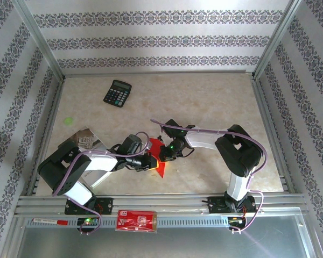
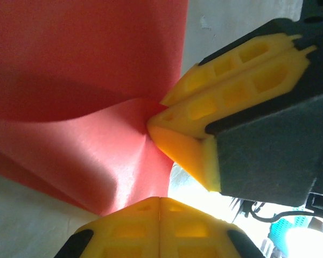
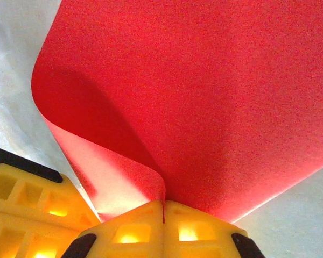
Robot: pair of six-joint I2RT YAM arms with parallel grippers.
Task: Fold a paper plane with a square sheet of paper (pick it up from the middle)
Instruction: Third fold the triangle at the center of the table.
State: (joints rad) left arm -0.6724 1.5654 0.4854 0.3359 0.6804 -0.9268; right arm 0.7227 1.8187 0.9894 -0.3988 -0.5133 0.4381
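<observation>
The square sheet of paper (image 1: 160, 169) is bright red and lies mid-table between both arms, one flap curling up in a soft fold (image 3: 124, 161). My right gripper (image 1: 163, 156) (image 3: 163, 203) is shut on the paper's edge, a thin red line showing between its fingertips. In the left wrist view the same right fingers (image 2: 226, 91) pinch the paper (image 2: 86, 64) from the right. My left gripper (image 1: 151, 162) (image 2: 160, 200) is shut, fingertips pressed together right beside the paper with nothing visible between them. The paper plane is still being folded.
A black calculator (image 1: 117, 93) lies at the back left of the beige table (image 1: 220, 102). A white printed booklet (image 1: 86, 141) sits by the left arm, with a green dot (image 1: 68, 121) nearby. A red printed packet (image 1: 137, 221) rests on the front rail.
</observation>
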